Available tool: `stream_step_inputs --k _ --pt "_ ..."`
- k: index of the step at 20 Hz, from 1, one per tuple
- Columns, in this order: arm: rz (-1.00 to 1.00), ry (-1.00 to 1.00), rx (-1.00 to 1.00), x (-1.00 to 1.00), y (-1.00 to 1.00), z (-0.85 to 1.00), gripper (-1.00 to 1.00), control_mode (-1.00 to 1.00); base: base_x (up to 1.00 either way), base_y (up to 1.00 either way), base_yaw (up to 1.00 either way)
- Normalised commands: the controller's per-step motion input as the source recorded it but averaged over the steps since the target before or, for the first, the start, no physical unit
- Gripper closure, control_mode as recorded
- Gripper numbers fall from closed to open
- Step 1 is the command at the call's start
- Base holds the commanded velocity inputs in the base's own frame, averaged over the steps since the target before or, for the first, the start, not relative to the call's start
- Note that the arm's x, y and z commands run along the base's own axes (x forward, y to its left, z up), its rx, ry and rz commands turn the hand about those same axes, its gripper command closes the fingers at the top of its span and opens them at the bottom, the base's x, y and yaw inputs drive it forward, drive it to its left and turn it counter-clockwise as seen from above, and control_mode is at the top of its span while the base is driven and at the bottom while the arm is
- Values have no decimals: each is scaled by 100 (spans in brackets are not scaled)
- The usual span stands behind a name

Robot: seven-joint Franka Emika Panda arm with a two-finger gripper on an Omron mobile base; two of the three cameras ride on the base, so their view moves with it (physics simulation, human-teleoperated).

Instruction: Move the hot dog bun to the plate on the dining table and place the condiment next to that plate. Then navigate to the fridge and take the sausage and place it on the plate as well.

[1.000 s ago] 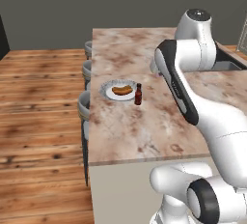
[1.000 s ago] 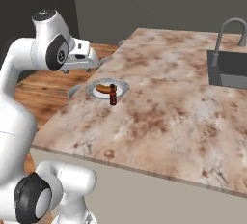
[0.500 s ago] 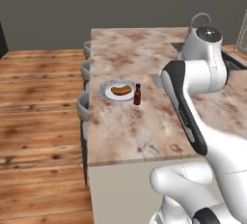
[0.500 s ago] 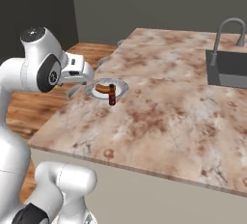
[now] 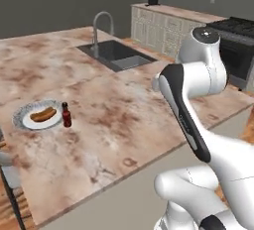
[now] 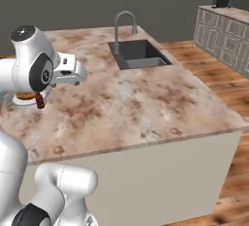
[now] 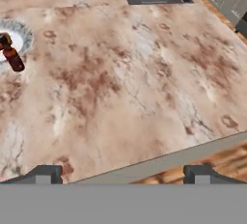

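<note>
Left base view: dining table (image 5: 114, 120) w/ pink-brown marbled top is seen across the frame; dark sink (image 5: 116, 55) and arched faucet (image 5: 100, 23) are set at 12 o'clock. Cream cabinets (image 5: 158, 26) and a dark stove (image 5: 237, 45) are located at 1–2 o'clock, against a grey wall. Wood floor (image 6: 214, 79) is shown at 3 o'clock in right base view. Plate (image 5: 22, 117) is positioned at 9 o'clock, hot dog bun (image 5: 42, 114) resting on it; condiment (image 5: 66, 115) stands upright just beside the rim, at its 3 o'clock. Robot arm (image 5: 191, 100) is raised at 3 o'clock, apart from both. Hand view: gripper (image 7: 122, 174) fingers are spread wide, nothing held, over table edge.
</note>
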Motion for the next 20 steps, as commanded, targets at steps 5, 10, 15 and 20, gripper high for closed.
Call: stream_step_inputs --k 5,10,15,20 --pt "0 0 0 0 0 0 -100 100 -6 -67 -77" --pt "0 0 0 0 0 0 -100 100 0 -71 -80" --pt "0 0 0 0 0 0 -100 100 0 -58 -88" --pt "0 0 0 0 0 0 -100 100 0 -56 -89"
